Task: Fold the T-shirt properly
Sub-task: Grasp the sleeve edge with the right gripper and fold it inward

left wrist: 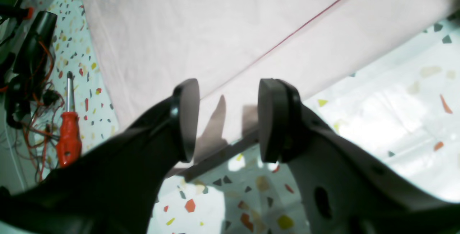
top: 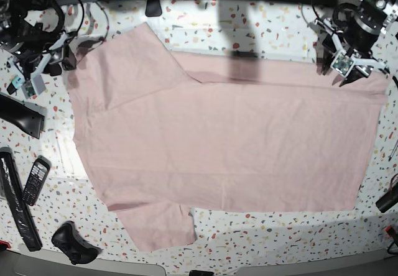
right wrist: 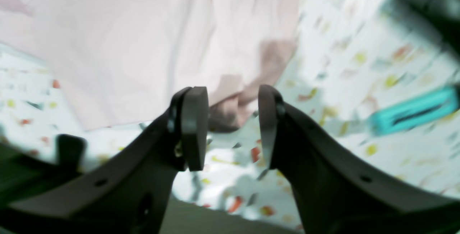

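Note:
The T-shirt (top: 224, 139) lies spread flat on the speckled table, plain pale pink side up, sleeves toward the left of the base view. My left gripper (left wrist: 228, 120) is open high above the shirt's hem edge (left wrist: 251, 83), nothing between its pads; in the base view it sits at the shirt's top right corner (top: 348, 68). The right gripper (right wrist: 230, 126) is also open, and a bunched corner of pink cloth (right wrist: 230, 108) lies just beyond its fingertips. Seen from the base, that gripper (top: 62, 55) is at the upper left sleeve.
A red-handled screwdriver (left wrist: 68, 137) and a tangle of cables (left wrist: 28, 83) lie beside the shirt's edge. A teal object (right wrist: 413, 111) sits right of the right gripper. A remote control (top: 35, 179), a black bar (top: 15, 204) and a black controller (top: 74, 242) line the table's left side.

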Available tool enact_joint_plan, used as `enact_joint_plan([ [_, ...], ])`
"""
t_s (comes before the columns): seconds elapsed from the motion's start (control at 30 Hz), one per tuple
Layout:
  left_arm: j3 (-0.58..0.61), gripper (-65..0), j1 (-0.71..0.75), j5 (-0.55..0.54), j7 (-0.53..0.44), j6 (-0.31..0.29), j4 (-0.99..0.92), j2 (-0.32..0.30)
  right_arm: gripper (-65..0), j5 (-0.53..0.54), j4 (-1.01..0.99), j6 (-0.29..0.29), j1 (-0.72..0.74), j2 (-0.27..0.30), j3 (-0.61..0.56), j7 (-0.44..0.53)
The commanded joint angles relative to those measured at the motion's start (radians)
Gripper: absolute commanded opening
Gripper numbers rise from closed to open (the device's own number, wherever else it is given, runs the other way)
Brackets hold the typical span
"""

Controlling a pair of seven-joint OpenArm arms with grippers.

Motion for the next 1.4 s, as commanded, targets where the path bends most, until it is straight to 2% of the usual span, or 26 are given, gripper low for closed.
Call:
enact_joint_plan([
  [0.0, -0.009, -39.6, -0.002, 0.002, -0.019, 0.013, 0.020, -0.011, -42.0, 0.029, -0.009, 0.004, 0.002, 0.011, 0.010, 0.005],
  [0.17, -0.009, -39.6, -0.002, 0.002, -0.024, 0.013, 0.020, -0.011, -41.0, 0.119, -0.121, 0.008, 0.016, 0.011, 0.010, 0.016],
  [0.27, -0.009, -39.6, -0.003, 0.002, -0.025, 0.013, 0.020, -0.011, -39.5, 0.185, -0.162, 0.015, 0.027, 0.011, 0.009, -0.038],
  [0.4, -0.009, -39.6, -0.003, 0.002, -0.032, 0.013, 0.020, -0.011, -39.5, 0.257, -0.175, 0.015, 0.027, -0.003, 0.005, -0.051],
  [0.63, -0.009, -39.6, -0.003, 0.002, -0.052, 0.013, 0.020, -0.021, -39.6, 0.239, -0.175, 0.018, 0.061, -0.083, -0.021, -0.069],
  [0.77, -0.009, -39.6, -0.008, 0.002, -0.054, 0.013, 0.020, -0.025, -39.8, 0.140, -0.175, 0.017, 0.109, -0.129, -0.039, -0.093],
  [0.9, -0.009, -39.6, -0.018, 0.002, -0.054, 0.013, 0.020, -0.025, -46.1, 0.087, -0.175, 0.018, 0.150, -0.170, -0.055, -0.110],
  [1.1, -0.009, -39.6, -0.020, 0.002, -0.054, 0.013, 0.020, -0.025, -63.9, 0.090, -0.175, 0.018, 0.188, -0.185, -0.063, -0.102],
  [1.37, -0.009, -39.6, -0.019, 0.002, -0.054, 0.013, 0.020, -0.025, -65.0, 0.098, -0.175, 0.021, 0.238, -0.186, -0.063, -0.042],
])
